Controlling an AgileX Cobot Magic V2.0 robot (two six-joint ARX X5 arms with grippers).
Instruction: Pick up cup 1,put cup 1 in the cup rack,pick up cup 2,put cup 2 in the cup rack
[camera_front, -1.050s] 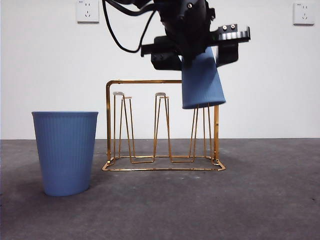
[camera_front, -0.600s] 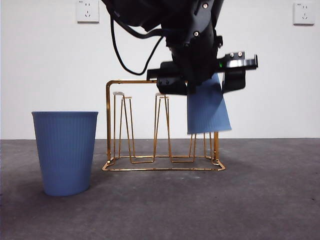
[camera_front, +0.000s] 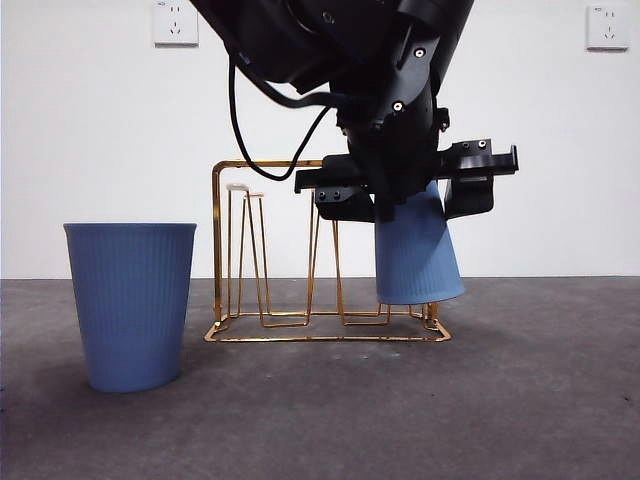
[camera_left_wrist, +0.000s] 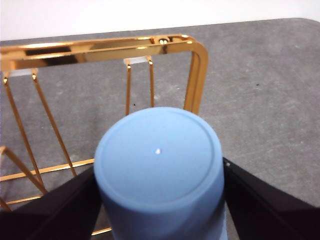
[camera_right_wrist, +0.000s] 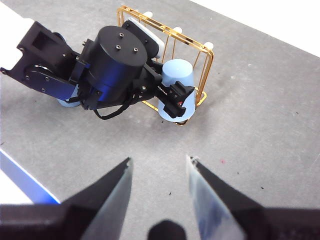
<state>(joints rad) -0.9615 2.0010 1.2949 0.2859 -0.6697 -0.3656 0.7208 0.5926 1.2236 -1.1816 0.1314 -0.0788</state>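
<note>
Presently cup 1 (camera_front: 418, 262) is held inverted, clamped in the left gripper (camera_left_wrist: 159, 200), so a cup rack (camera_front: 268, 165) peg can enter it; right gripper (camera_right_wrist: 159, 187) waits agape, empty.

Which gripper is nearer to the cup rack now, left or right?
Left. The left gripper holds an inverted blue cup at the cup rack; the right gripper waits apart from it, open.

My left gripper (camera_front: 405, 195) and arm block the cup rack (camera_front: 225, 250) top-right corner and the pegs behind them in front view. Held cup (camera_left_wrist: 159, 170) hides its own peg; can't tell if it's seated. Cup's mouth cut off at left wrist view's edge.
</note>
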